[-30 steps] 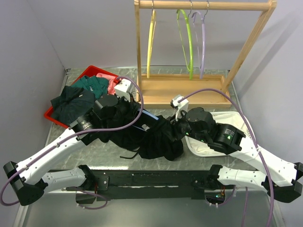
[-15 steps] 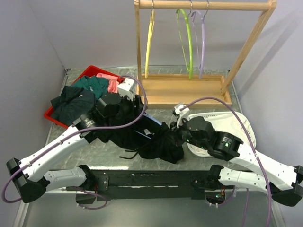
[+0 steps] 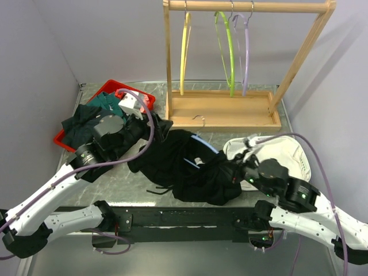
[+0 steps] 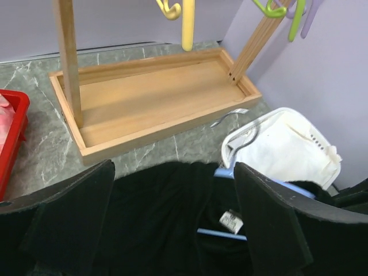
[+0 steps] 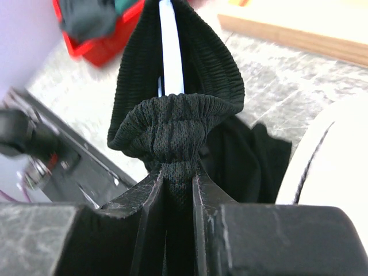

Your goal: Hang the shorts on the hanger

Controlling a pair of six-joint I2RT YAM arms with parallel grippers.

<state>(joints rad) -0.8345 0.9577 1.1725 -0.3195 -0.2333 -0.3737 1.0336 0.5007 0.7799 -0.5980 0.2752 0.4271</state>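
Observation:
The black shorts (image 3: 172,164) hang crumpled from my right gripper above the table in front of the wooden rack, threaded over the light-blue hanger (image 3: 206,145). The hanger's metal hook (image 3: 199,119) points toward the rack. My left gripper (image 3: 154,126) hovers open above the shorts' far left edge, holding nothing. In the left wrist view its wide-apart fingers (image 4: 276,224) frame the shorts (image 4: 155,218) and a hanger bar (image 4: 221,233). My right gripper (image 3: 234,172) is shut on the bunched waistband of the shorts (image 5: 175,126). The pale hanger arm (image 5: 170,52) runs through that fabric loop.
A red bin (image 3: 106,89) at the back left holds dark green clothes (image 3: 86,123) and a pink cloth. The wooden rack (image 3: 224,112) carries yellow, green and lilac hangers. A white cloth basket (image 3: 282,152) sits on the right, next to my right arm.
My left gripper opened, let go of the shorts and moved up. My right arm pulled toward the near right with the waistband, and the hanger's hook came into view.

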